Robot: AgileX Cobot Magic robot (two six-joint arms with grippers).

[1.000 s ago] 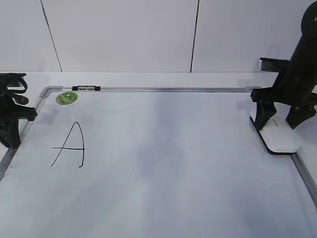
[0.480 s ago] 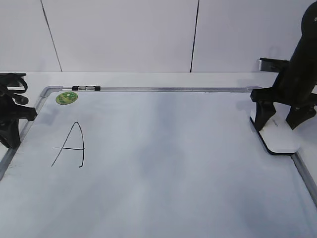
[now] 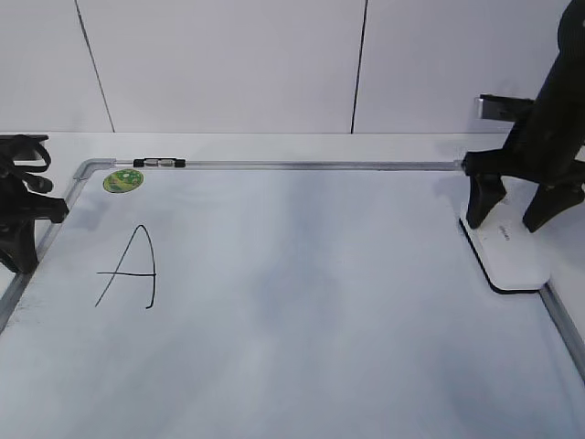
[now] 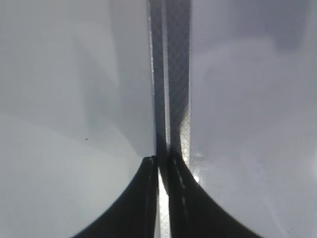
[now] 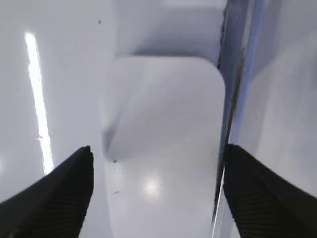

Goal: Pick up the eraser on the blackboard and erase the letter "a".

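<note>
The eraser [image 3: 514,254], a white rounded block with a dark underside, lies flat on the blackboard [image 3: 320,302] by its right frame. My right gripper [image 3: 505,225] is open just above the eraser's far end, with a finger on each side. In the right wrist view the eraser [image 5: 163,109] lies between the open fingers [image 5: 157,148]. A large capital "A" [image 3: 132,270] is drawn at the board's left. No small letter "a" shows anywhere. My left gripper [image 3: 20,240] is shut and empty at the board's left edge, with its tips [image 4: 159,161] over the frame.
A round green sticker [image 3: 122,180] sits in the board's far left corner. A small black-and-clear marker [image 3: 159,163] lies on the far frame beside it. The silver frame [image 4: 176,74] runs under my left gripper. A white wall stands behind the table.
My right gripper has opened a little wider. The eraser now lies flat on the board. The left arm has not moved.
</note>
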